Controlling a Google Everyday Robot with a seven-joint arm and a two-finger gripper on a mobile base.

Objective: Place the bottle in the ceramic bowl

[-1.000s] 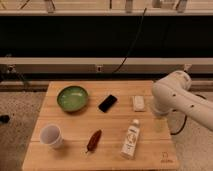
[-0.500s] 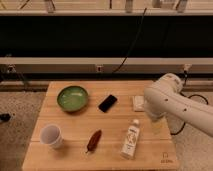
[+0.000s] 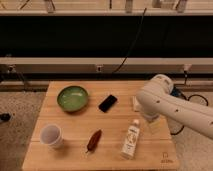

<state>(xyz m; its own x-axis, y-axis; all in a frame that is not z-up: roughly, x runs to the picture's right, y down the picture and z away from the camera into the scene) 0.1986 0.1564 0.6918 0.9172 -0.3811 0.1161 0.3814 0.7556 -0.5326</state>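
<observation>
My gripper point(image 3: 150, 121) hangs under the thick white end of my arm point(image 3: 165, 102), well above the wooden table point(image 3: 75, 159). It is mostly hidden by the arm, so I cannot tell whether it is wide or narrow, but I can say it holds nothing. The bottle point(image 3: 131, 140) lies on its side on the table below the gripper, on the side toward the cup point(image 3: 51, 135). Its cap points up toward the gripper and the rest of it runs away toward the table's front edge. It looks close to the gripper but apart from it. The bowl point(image 3: 73, 98) sits well away from the gripper, across the table and past the black phone point(image 3: 107, 103), and there is nothing in it. A reddish-brown thing point(image 3: 93, 141) lies beyond the bottle from the gripper, between bottle and cup. A small white block point(image 3: 135, 103) peeks out from behind my arm, just above the gripper. By my reckoning the task has hardly begun: I am only near the bottle. The grasp, the lift, the carry over the phone's side of the table and the release into the bowl are all left to do
</observation>
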